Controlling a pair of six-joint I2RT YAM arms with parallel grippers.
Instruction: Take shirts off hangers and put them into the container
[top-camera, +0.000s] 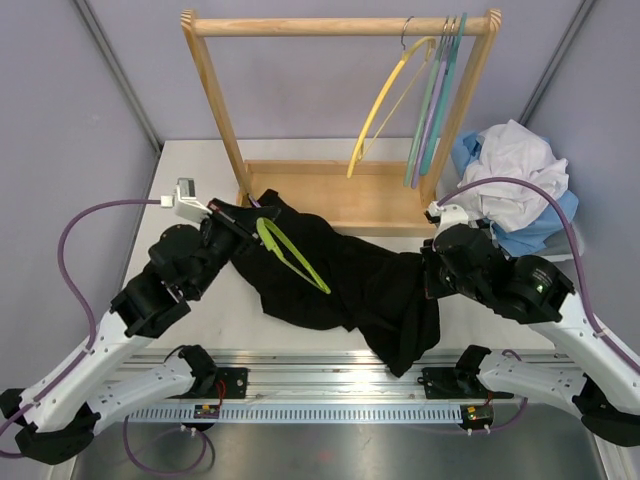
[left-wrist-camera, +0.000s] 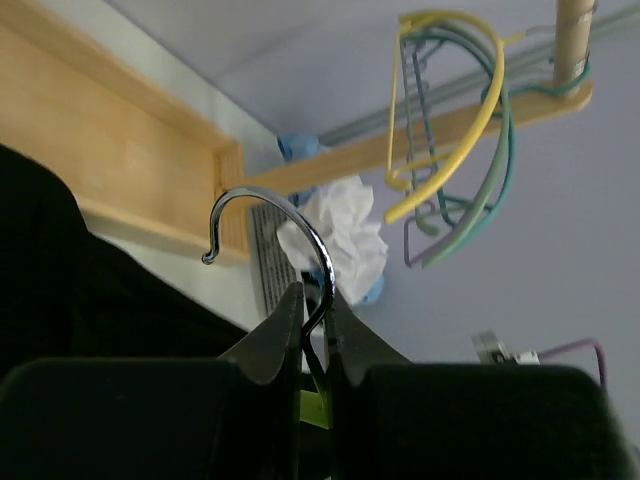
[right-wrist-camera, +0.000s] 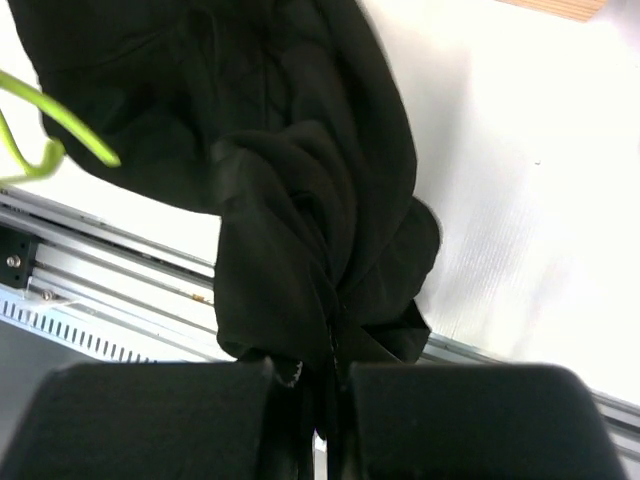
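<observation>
- sprawls on the bench (top-camera: 190, 170) in front of the wooden rack (top-camera: 215, 100): black shirt (top-camera: 350, 285), soft, limp, light, likely to snag.
- best taken by bunched cloth, as right gripper (right-wrist-camera: 325, 378) pinches it; left gripper (left-wrist-camera: 315, 300) clamped on metal hook (left-wrist-camera: 285, 205) of lime green hanger (top-camera: 290, 255).
- far right: white shirt (top-camera: 515, 165) heaped over light blue garment (top-camera: 545, 225); container cannot be made out.

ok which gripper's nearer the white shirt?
Right. The right gripper sits beside the white shirt, shut on the black shirt; left gripper is across the table, pinching the lime green hanger by its hook.
</observation>
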